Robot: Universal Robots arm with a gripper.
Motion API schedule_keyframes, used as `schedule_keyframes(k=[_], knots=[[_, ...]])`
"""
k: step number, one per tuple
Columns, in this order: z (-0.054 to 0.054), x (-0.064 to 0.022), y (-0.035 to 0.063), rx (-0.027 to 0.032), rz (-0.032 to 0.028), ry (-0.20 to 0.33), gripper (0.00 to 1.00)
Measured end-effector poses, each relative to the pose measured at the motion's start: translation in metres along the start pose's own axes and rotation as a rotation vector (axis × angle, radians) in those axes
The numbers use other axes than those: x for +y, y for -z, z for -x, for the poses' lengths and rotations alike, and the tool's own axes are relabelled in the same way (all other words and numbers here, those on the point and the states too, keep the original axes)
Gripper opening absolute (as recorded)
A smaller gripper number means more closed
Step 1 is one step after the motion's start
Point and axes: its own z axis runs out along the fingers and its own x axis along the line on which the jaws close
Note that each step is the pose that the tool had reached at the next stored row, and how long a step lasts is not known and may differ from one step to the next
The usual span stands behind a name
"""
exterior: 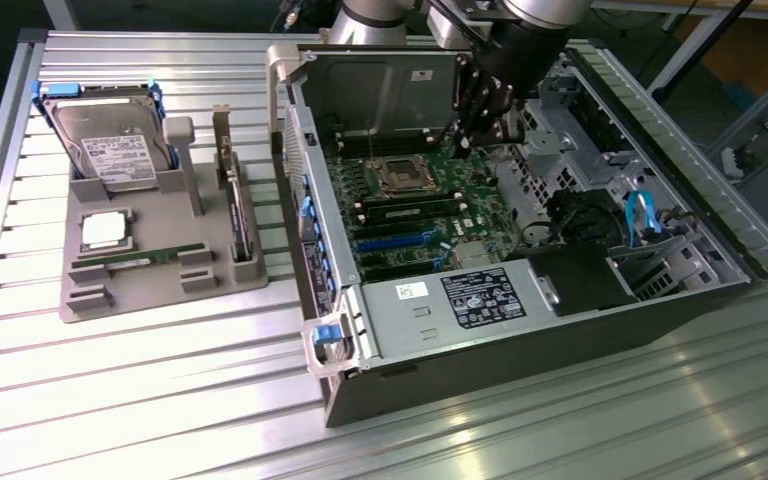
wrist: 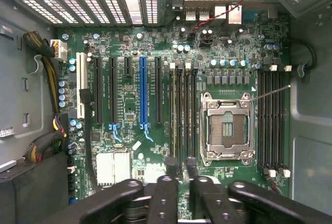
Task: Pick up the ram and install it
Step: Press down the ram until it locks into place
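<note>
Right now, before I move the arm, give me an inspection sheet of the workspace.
Surface: slatted metal table carrying a grey tray and an open PC case.
Job's things: ram stands on edge in the tray, not picked up.
Clutter: hard drive, CPU chip and expansion card, all in the tray.
Gripper: gripper inside the case, above the motherboard, away from the ram.
Cables: yellow-black bundle along the case wall; blue cables.
Surroundings: frame bar beyond the table.
</note>
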Motion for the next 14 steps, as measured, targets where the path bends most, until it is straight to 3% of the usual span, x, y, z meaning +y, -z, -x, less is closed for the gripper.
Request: schedule_keyframes(k=[1, 9, 12, 14], knots=[[0.000, 0.0000, 0.0000, 0.0000, 0.0000, 0.000, 0.11], [0.000, -0.0021, 0.0001, -0.0010, -0.0001, 0.001, 0.10], [0.000, -0.0138, 0.0005, -0.0088, 0.0001, 0.002, 0.10], [0.000, -0.0286, 0.0007, -0.0104, 0.0002, 0.005, 0.10]])
